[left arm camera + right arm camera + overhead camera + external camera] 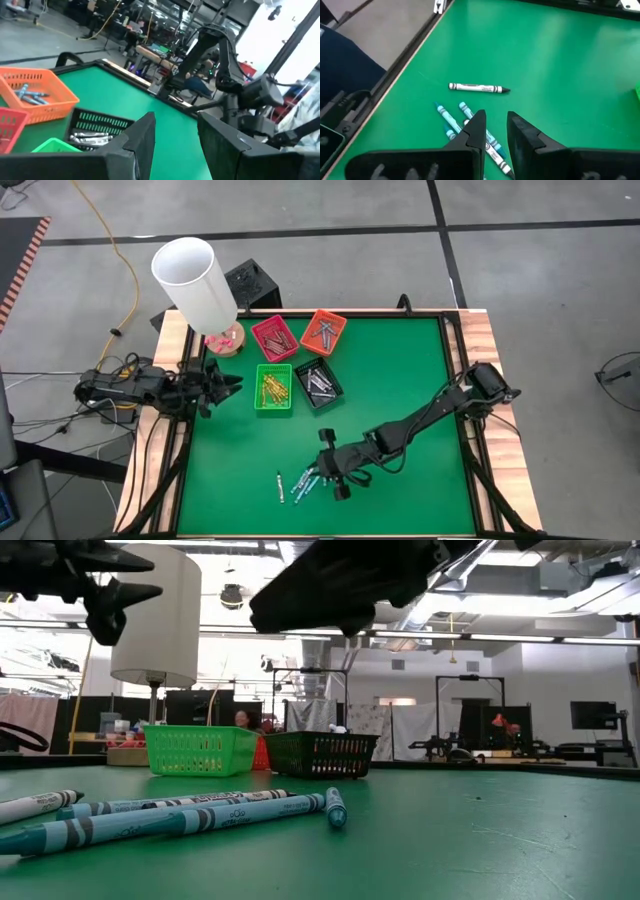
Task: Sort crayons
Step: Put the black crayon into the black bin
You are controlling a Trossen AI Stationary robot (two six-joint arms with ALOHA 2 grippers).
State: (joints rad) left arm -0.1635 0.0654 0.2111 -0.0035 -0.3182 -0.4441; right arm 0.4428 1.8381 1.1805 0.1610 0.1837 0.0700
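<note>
green felt table top [400, 380], four sorting trays at its far side. loose light blue crayons [447, 120] and two grey-white crayons [477, 88] lie near the front edge. right gripper [496, 129] hovers just above the blue ones, fingers slightly apart, holding nothing. left gripper [175, 135] waits at the left edge, jaws apart. crayons look light, stiff, brittle, likely to roll; pinch mid-length across the paper wrap.
</note>
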